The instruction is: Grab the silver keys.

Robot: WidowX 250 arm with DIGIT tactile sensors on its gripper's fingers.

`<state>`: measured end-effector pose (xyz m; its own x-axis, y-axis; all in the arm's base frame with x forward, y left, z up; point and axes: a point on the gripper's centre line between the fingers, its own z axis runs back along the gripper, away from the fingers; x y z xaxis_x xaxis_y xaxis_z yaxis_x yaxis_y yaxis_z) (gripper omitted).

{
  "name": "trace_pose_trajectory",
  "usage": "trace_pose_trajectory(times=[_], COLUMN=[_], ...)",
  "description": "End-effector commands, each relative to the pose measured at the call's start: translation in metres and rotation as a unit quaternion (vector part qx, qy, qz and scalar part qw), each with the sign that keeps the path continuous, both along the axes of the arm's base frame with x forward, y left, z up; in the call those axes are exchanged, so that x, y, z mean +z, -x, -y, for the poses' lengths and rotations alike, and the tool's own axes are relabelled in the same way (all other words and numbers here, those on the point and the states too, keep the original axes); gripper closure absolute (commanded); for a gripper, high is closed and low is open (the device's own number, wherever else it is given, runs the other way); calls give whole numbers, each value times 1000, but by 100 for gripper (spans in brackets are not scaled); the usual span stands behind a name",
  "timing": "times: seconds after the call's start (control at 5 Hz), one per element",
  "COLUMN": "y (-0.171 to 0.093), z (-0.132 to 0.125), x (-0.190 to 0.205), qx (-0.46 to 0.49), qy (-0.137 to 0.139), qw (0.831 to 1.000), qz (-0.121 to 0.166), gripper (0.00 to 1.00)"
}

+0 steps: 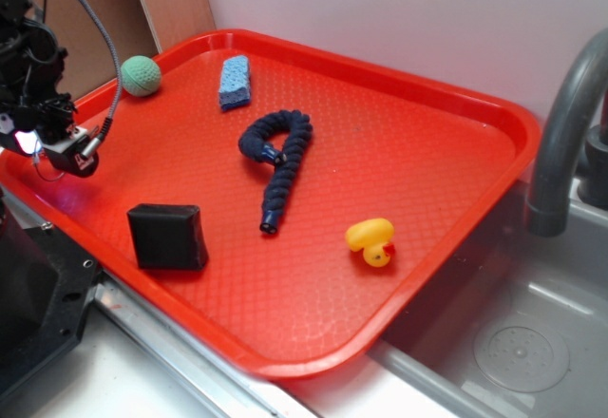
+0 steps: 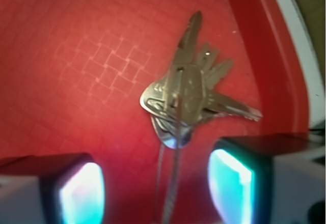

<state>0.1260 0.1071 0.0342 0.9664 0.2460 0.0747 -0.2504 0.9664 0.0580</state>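
Observation:
In the wrist view the silver keys (image 2: 189,95) lie fanned out on the red tray (image 2: 76,56), close to its raised rim on the right. Their thin wire loop (image 2: 172,183) runs back from the bunch into the gap between my two fingers. My gripper (image 2: 158,193) is open low over the tray, its glowing pads (image 2: 230,183) standing well apart on either side of the wire and just short of the key heads. In the exterior view the gripper (image 1: 68,149) hovers at the tray's far left edge, and the keys are hidden behind it.
On the tray (image 1: 427,152) lie a green ball (image 1: 141,75), a blue sponge (image 1: 235,82), a dark blue braided rope (image 1: 278,160), a black block (image 1: 168,236) and a yellow rubber duck (image 1: 370,241). A grey faucet (image 1: 565,114) and sink stand to the right.

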Motion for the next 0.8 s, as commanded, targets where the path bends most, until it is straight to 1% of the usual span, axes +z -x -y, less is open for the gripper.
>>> trace_pose_trajectory(times=[0.0, 0.2, 0.4, 0.6], y=[-9, -12, -19, -27], z=[7, 10, 16, 24], x=[-1, 2, 10, 34], qx=[-18, -27, -47, -67], qy=[-7, -12, -23, -27], qw=[1000, 1000, 999, 997], qz=[4, 4, 4, 14], gripper=[100, 100, 100, 100])
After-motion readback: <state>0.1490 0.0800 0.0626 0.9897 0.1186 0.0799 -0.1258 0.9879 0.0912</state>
